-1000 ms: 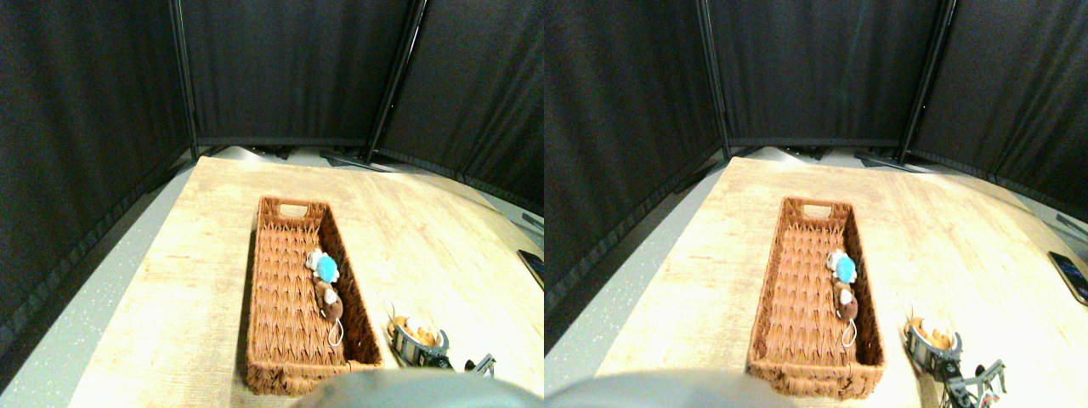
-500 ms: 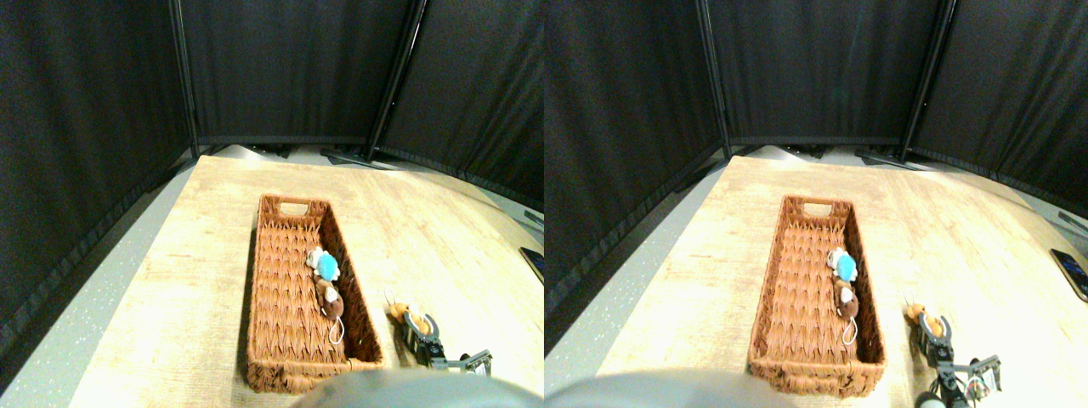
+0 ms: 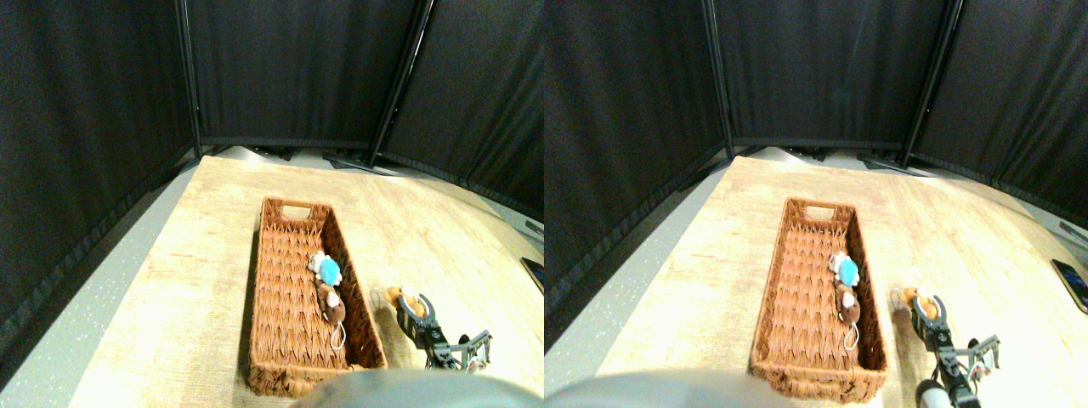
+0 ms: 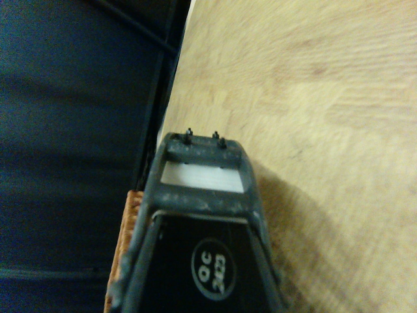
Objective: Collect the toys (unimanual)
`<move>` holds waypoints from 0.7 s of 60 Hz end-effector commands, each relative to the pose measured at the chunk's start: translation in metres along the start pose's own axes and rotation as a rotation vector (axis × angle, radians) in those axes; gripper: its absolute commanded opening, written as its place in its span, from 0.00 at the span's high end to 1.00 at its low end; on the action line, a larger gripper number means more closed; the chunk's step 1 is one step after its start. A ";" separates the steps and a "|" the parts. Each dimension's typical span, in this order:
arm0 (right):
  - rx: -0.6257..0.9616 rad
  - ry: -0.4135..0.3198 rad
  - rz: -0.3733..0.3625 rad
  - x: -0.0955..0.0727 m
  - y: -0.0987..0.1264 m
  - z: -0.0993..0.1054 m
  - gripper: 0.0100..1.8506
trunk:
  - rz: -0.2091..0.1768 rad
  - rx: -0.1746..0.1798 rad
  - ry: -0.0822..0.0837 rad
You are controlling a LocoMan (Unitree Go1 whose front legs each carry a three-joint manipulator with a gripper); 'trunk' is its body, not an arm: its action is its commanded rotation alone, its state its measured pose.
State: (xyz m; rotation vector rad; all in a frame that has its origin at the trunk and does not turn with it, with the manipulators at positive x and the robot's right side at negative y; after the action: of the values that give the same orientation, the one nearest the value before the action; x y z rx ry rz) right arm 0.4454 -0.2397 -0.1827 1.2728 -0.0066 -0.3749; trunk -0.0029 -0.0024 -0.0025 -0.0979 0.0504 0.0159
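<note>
Three toys are counted. Nearest, just right of the wicker basket (image 3: 293, 293), the right gripper (image 3: 414, 308) is seen with jaws clenched on the orange toy (image 3: 401, 297), which has been raised off the bench (image 3: 212, 221) and carried farther forward than a second ago. Inside the basket's right wall lie the brown toy (image 3: 330, 304) and, beyond it, the blue toy (image 3: 327, 269). Transfer into the basket is judged due next.

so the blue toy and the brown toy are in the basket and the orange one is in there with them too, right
Not quite. The stereo pair view shows the blue toy and the brown toy in the basket, but the orange toy is outside it, over the table at the right gripper.
</note>
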 end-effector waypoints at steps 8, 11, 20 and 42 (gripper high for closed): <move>-0.115 0.056 0.114 0.007 0.045 -0.013 0.97 | 0.028 -0.054 -0.011; -0.148 0.088 0.136 0.009 0.056 -0.020 0.97 | 0.033 -0.063 -0.016; -0.176 0.101 0.151 0.013 0.075 -0.034 0.97 | 0.050 -0.087 -0.024; -0.240 0.219 0.201 0.015 0.099 -0.066 0.97 | 0.098 -0.133 -0.050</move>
State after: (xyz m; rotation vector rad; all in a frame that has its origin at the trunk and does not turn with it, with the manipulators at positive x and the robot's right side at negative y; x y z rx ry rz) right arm 0.4995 -0.1630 -0.1187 1.0313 0.1143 -0.0724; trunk 0.0001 -0.0020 -0.0001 -0.2024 0.0130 0.0941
